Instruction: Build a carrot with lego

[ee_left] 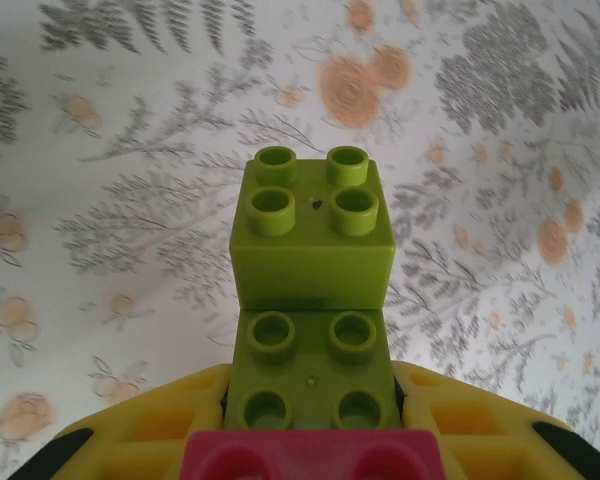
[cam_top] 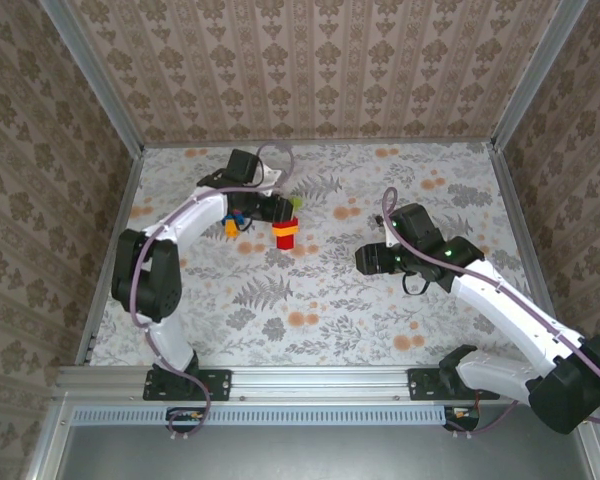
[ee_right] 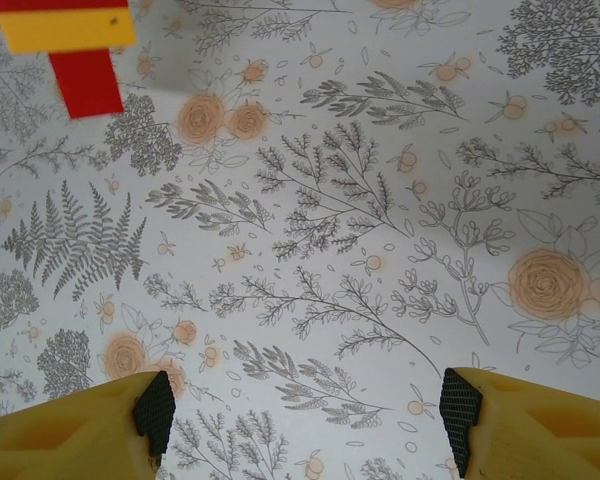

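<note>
My left gripper (cam_top: 283, 210) is shut on a lego stack (cam_top: 285, 236) at the middle left of the table. In the top view the stack reads red, yellow, red, with light green (cam_top: 297, 203) at the gripper end. In the left wrist view a light green brick (ee_left: 310, 375) sits clamped between my yellow fingers (ee_left: 150, 430). A second green brick (ee_left: 315, 230) is stepped onto its far half, and a red brick (ee_left: 310, 455) lies nearest the camera. My right gripper (cam_top: 364, 260) hangs open over bare table; its wrist view shows the gripper (ee_right: 305, 410) empty and the stack's red and yellow end (ee_right: 75, 45) at top left.
Small loose bricks, orange (cam_top: 230, 226) and blue-green (cam_top: 243, 221), lie beside the left arm's forearm. The floral table cover (cam_top: 310, 300) is bounded by patterned walls and metal posts on three sides. The arm bases stand on the rail (cam_top: 310, 382) at the near edge.
</note>
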You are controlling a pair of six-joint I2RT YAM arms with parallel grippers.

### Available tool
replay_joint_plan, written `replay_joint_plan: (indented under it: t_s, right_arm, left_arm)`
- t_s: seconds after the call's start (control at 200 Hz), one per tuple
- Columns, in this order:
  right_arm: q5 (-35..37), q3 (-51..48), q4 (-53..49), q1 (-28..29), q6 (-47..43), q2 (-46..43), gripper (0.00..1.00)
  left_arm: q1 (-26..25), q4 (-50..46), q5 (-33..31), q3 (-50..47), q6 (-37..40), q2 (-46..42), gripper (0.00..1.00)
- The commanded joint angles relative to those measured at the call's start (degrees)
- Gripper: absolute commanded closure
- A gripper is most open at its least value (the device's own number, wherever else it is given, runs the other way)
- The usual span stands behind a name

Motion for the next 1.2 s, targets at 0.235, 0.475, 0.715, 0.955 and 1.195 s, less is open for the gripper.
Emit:
replay_joint_plan:
  t_s: [0.235,0.475,0.715,0.955,1.195]
  right_arm:
    - [-3.2,-2.5,3.4,-0.5,-1.1,0.5,0.27]
    - [-4.6,-2.9,4.2,-0.5,-1.1,0.9,0.27]
    - [-5.2,-3.3,4.7,-0.4,-1.1,0.6,0.27]
    - [-5.6,-3.8,5.1,-0.5,-1.0,0.4,0.27]
    - [-5.5,-4.1,5.1,-0.4,-1.0,0.3,0.27]
  left_arm:
    - [3.5,-19.1,1.0,20.7,-0.4,12.2,0.68]
    - [4.6,-26.2,1.4,31.7,0.4,21.2,0.68]
    - [5.5,-30.0,1.4,39.4,0.2,28.0,0.65]
    - [6.0,-31.4,4.0,44.9,-0.7,33.0,0.63]
    - [7.0,-29.4,8.1,46.7,-2.5,36.3,0.62]
